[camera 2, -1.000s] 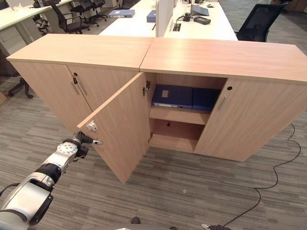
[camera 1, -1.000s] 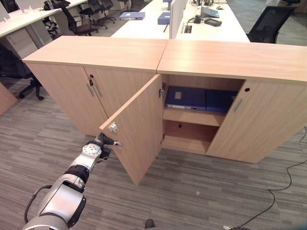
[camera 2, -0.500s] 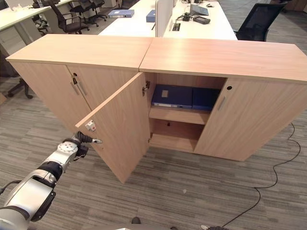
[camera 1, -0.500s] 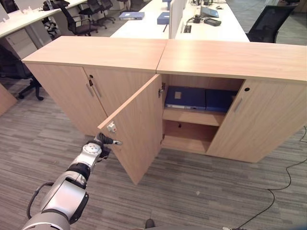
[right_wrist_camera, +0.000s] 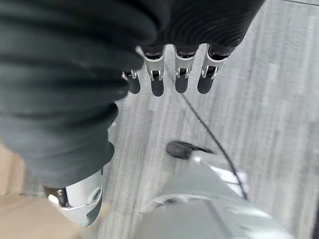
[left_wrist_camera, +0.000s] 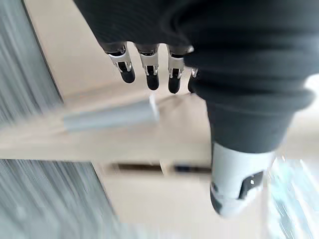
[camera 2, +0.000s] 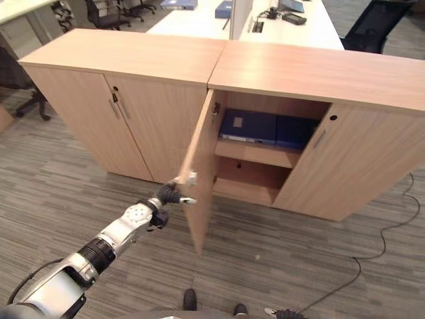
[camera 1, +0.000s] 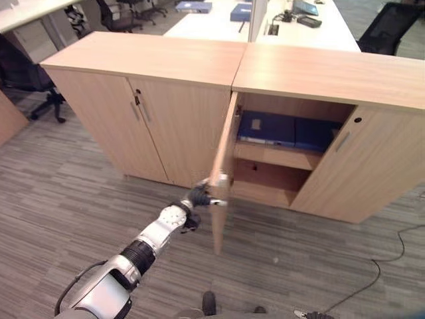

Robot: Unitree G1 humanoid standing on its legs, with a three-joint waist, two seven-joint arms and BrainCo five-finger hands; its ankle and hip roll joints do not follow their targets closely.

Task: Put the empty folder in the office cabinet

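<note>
Door (camera 2: pixel 201 179) is best swung shut gently; left hand (camera 2: pixel 165 195), fingers relaxed and holding nothing, is placed at its handle (left_wrist_camera: pixel 110 117).

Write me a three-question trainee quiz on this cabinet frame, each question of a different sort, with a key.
1. True or false: the blue folders lie on the lower shelf of the open cabinet.
2. What is the left hand doing? A) pressing the cabinet top B) reaching at the handle of the open door C) carrying a folder
3. Fill in: the right hand hangs over the ___ with fingers straight.

Key: 1 false, they lie on the upper shelf; 2 B; 3 floor.
</note>
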